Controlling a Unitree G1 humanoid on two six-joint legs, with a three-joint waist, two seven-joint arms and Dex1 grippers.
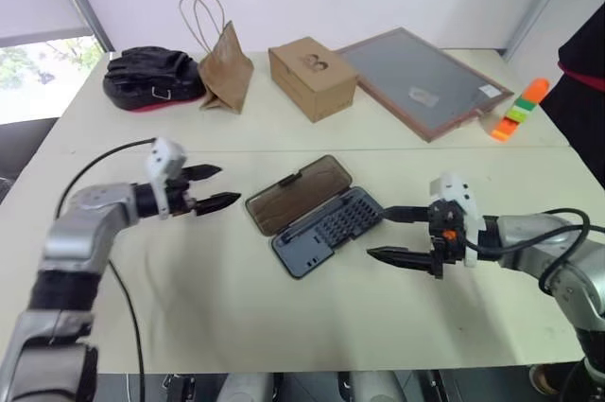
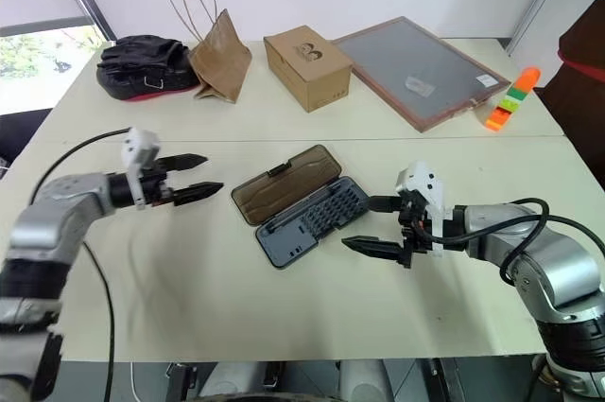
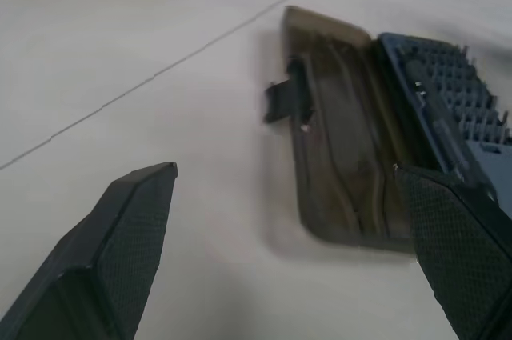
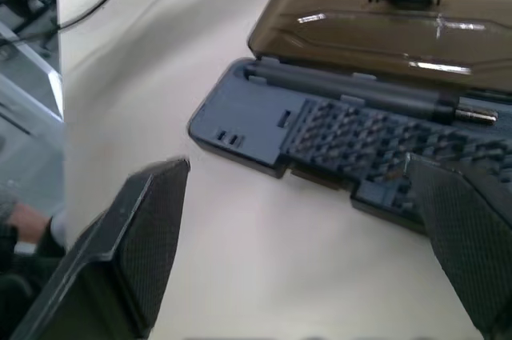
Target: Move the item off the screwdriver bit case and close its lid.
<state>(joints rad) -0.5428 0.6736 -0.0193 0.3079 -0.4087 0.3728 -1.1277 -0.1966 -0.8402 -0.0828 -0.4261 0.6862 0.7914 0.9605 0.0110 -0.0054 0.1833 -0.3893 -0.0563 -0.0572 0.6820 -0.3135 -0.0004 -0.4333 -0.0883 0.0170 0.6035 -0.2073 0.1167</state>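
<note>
Smoky-brown lid [image 1: 299, 193] lies flung flat open on the table [image 1: 284, 317], hinged along the long edge of the screwdriver bit case [image 1: 328, 231], whose dark grey-blue tray sits just beside it toward 4 o'clock. Case is roughly centre of the table in the head views, lying on a diagonal from 7 to 1 o'clock. Rows of small bits fill the tray's upper half; a long dark driver handle lies in the slot next to the hinge. Small black latch tab sticks out on the lid's far edge. Nothing is lying on the tray or lid.

Left gripper [image 1: 210, 189] hovers at 9 o'clock of the case, near it but apart, pointing toward the lid; fingers [image 3: 128, 236] spread wide, nothing between them. Right gripper [image 1: 399, 234] is at 3 o'clock of the case, tips just beside the tray's near-right end, not touching as far as I can tell; its fingers [image 4: 140, 244] also spread wide & empty.

Back of table, approx 11 to 2 o'clock: black bag [image 1: 151, 76], brown paper bag [image 1: 225, 66] w/ looped handles, cardboard box [image 1: 312, 76], wood-framed grey board [image 1: 421, 80] w/ a small clear item on it. Orange-green block stack [image 1: 520, 111] at 2 o'clock near the table edge. Black cable [image 1: 99, 161] runs along the left arm.
</note>
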